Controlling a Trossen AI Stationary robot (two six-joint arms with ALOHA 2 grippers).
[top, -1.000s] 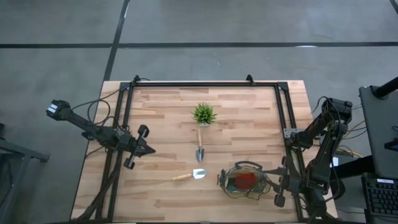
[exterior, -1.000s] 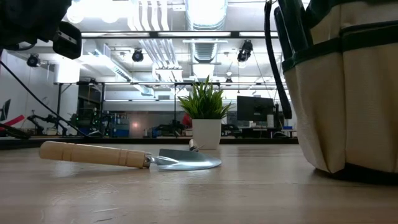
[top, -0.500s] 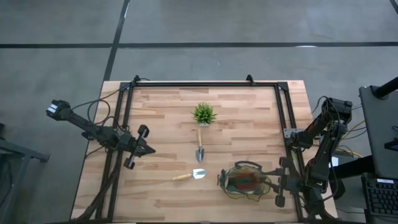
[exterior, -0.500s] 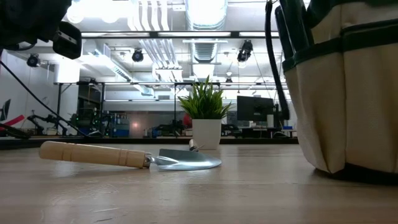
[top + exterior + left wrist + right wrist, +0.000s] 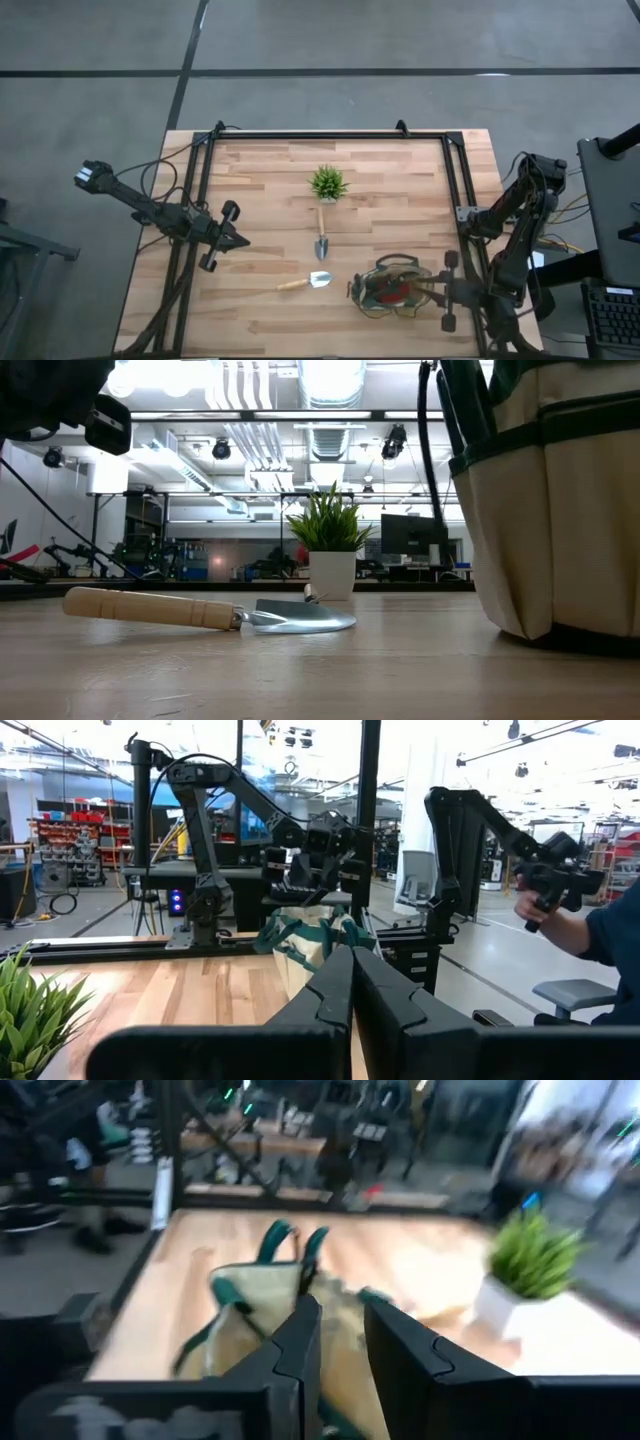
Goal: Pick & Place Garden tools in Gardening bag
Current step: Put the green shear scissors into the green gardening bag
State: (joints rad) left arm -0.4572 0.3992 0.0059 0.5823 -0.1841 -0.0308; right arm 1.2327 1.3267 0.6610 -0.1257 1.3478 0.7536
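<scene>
The olive-tan gardening bag (image 5: 385,300) stands on its base near the table's near right; it also shows in the low view (image 5: 560,530). A red item (image 5: 392,290) lies inside it. Two silver trowels with wooden handles lie flat: one (image 5: 321,238) below the potted plant, one (image 5: 305,282) left of the bag, which also shows in the low view (image 5: 200,610). No shears show. My right gripper (image 5: 425,290) is level at the bag's right rim, fingers a little apart (image 5: 340,1315). My left gripper (image 5: 240,240) waits shut at the left (image 5: 352,980). My right gripper comes level from the table's right at the bag's right rim (image 5: 262,1295). I cannot tell whether its fingers touch the fabric.
A small spiky green potted plant (image 5: 327,183) stands at the middle far side, just beyond one trowel's handle. A black frame (image 5: 320,135) runs along the table's far, left and right sides. A person sits in the room beyond (image 5: 590,940).
My right gripper has stayed at the bag's right rim. The bag has shifted a little toward the left, and the red item inside shows more plainly.
</scene>
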